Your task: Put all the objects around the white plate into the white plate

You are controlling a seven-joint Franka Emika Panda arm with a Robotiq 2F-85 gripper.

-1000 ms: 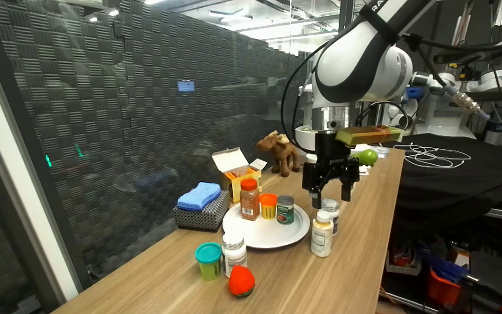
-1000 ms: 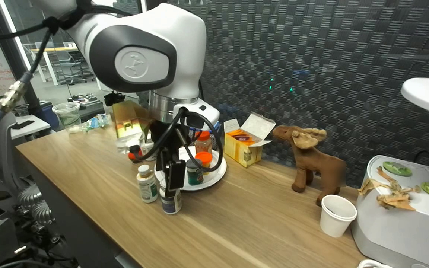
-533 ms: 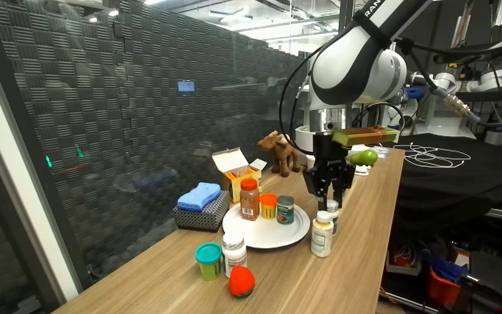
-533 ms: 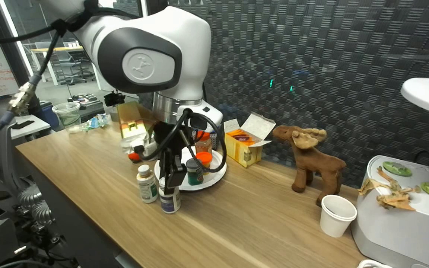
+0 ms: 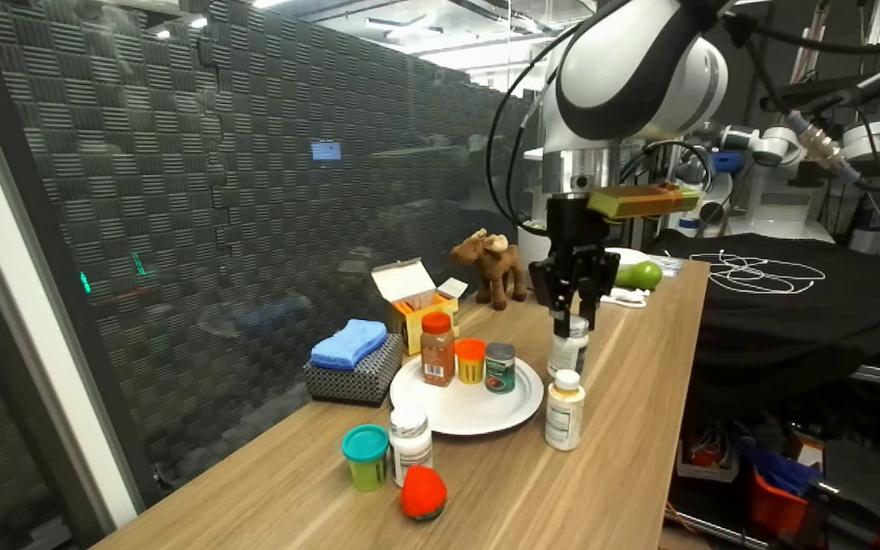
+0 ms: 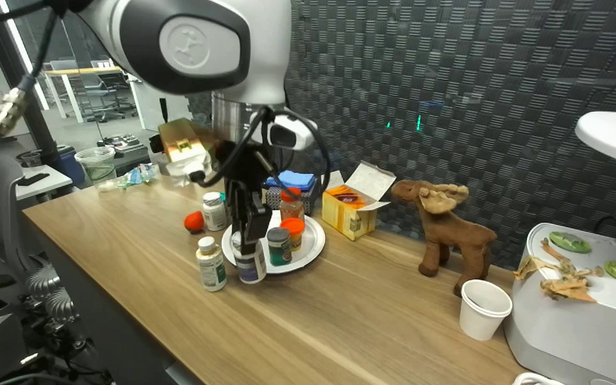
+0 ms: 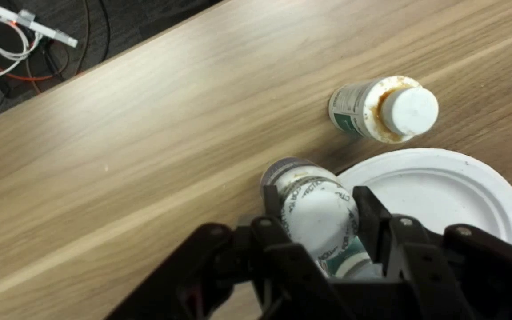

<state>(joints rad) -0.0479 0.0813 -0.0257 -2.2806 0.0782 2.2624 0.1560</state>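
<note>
Plate (image 5: pixel 459 412) tally: three aboard, one gripped, four left

At bottom centre in an exterior view, red ball (image 5: pixel 423 491), green cup (image 5: pixel 368 466) and white bottle (image 5: pixel 411 445) are outside, to do. Right of centre, white-capped bottle (image 5: pixel 564 416) stands beside the rim. On the plate, mid-frame: green can (image 5: pixel 500 369), orange-lidded tub (image 5: pixel 470 363), orange-capped jar (image 5: pixel 438 357). Beyond, at right, the gripper (image 5: pixel 574 328) pinches a purple-labelled bottle (image 5: pixel 567 356), seemingly lifted, not yet plated.

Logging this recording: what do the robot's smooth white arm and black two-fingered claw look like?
The smooth, rounded white arm has dark grey panels, a round pale badge and a silver metal collar. Black cables loop alongside. The black claw has two blocky fingers and visible bolts. A yellow-green and brown block sits above it.
</note>
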